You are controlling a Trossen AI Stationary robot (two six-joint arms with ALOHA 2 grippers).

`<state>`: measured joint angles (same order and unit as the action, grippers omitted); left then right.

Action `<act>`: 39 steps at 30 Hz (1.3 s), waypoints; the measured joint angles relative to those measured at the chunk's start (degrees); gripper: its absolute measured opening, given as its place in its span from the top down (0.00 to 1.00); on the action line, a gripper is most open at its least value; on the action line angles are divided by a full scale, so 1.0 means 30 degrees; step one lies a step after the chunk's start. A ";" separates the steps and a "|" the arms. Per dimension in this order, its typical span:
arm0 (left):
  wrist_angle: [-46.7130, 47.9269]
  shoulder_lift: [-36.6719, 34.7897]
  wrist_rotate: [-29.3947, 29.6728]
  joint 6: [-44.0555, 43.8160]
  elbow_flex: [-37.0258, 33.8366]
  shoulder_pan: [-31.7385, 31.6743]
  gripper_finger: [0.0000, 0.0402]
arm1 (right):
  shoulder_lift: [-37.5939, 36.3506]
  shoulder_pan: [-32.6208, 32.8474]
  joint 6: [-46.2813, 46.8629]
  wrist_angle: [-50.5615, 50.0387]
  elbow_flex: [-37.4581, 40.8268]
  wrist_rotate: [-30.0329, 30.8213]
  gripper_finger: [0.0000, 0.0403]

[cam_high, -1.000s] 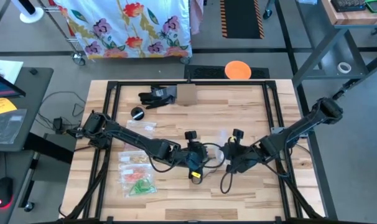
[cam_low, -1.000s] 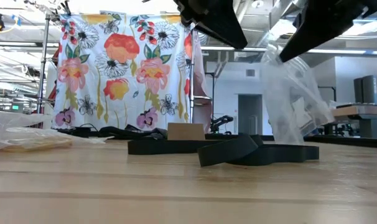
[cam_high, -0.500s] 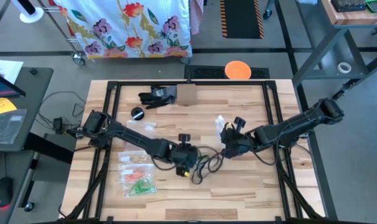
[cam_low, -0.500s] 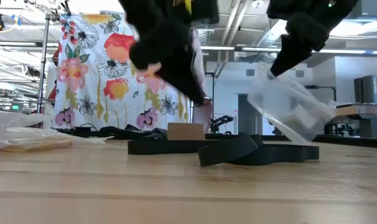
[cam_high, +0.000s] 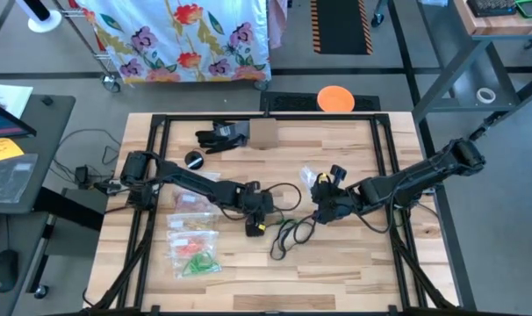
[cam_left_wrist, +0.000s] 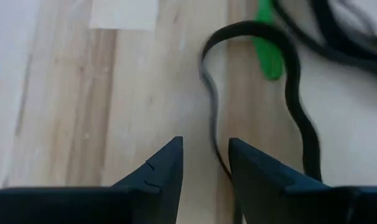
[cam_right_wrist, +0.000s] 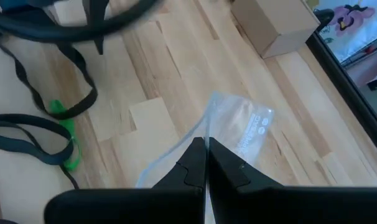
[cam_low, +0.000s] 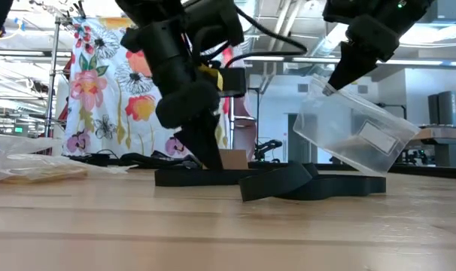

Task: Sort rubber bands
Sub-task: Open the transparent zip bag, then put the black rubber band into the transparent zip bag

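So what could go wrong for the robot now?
The right tool pinches only one edge of the clear bag, which hangs above the table, so it might slip out. The left tool sits open right over a loose black band, so closing could snag that instead of a small one, like the green band nearby.

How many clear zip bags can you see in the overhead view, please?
5: one zip bag pinched in the right gripper above mid-table, four more bags in a column by the table's left edge. Overlapping ones may be hidden.
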<state>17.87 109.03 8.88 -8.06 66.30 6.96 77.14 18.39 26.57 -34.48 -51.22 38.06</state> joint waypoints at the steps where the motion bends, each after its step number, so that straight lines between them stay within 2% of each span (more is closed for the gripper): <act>1: -0.0061 0.0000 -0.0163 -0.0020 0.0000 -0.0040 0.69 | 0.0000 0.0000 0.0000 0.0000 0.0000 0.0000 1.00; 6: -0.0175 0.0000 -0.1764 0.0561 -0.0022 -0.0090 0.71 | 0.0000 0.0000 0.0283 0.0035 0.0000 0.0073 1.00; 8: -0.0690 0.0000 -0.2504 0.1576 -0.0022 0.0149 0.77 | 0.0000 0.0000 0.0733 0.0422 0.0000 0.0699 1.00; 10: -0.1615 0.0000 -0.2856 0.2833 -0.0022 0.0399 0.86 | -0.0001 -0.0246 0.0938 0.1158 0.0000 0.0628 1.00; 12: -0.2625 0.0000 -0.3012 0.4202 0.0033 0.0579 0.96 | -0.0004 -0.0734 0.0840 0.2026 0.0000 -0.0615 1.00; 17: -0.4781 -0.0390 -0.1881 0.6435 0.0960 0.1060 1.00 | -0.0006 -0.2269 0.0404 0.2535 0.0000 -0.4044 1.00; 21: -0.7184 -0.0874 -0.1835 0.7476 0.1188 0.1379 1.00 | 0.0051 -0.3033 0.1159 0.3049 -0.0015 -0.4570 1.00; 24: -0.7169 -0.1043 -0.1817 0.7974 0.1171 0.1414 1.00 | 0.0051 -0.3071 0.1193 0.3906 -0.0025 -0.4834 1.00; 27: -0.4139 -0.1437 -0.1581 0.7359 0.1153 0.1407 1.00 | 0.0061 -0.2926 0.1188 0.3604 -0.0026 -0.4998 1.00; 31: -0.0498 -0.1268 -0.1571 0.4415 0.1118 0.1399 1.00 | 0.0066 -0.2823 0.1166 0.3561 -0.0015 -0.4940 1.00; 35: -0.0230 -0.0472 -0.1374 0.2470 0.0845 0.1133 0.98 | 0.0066 -0.2820 0.1137 0.3449 -0.0015 -0.4928 1.00; 39: -0.0849 -0.0103 0.0230 0.2556 0.0842 0.0876 0.93 | 0.0066 -0.2820 0.1110 0.3424 -0.0015 -0.4924 1.00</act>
<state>15.32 108.72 9.57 -0.39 68.83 9.59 77.34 9.93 29.90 -24.21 -51.27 23.29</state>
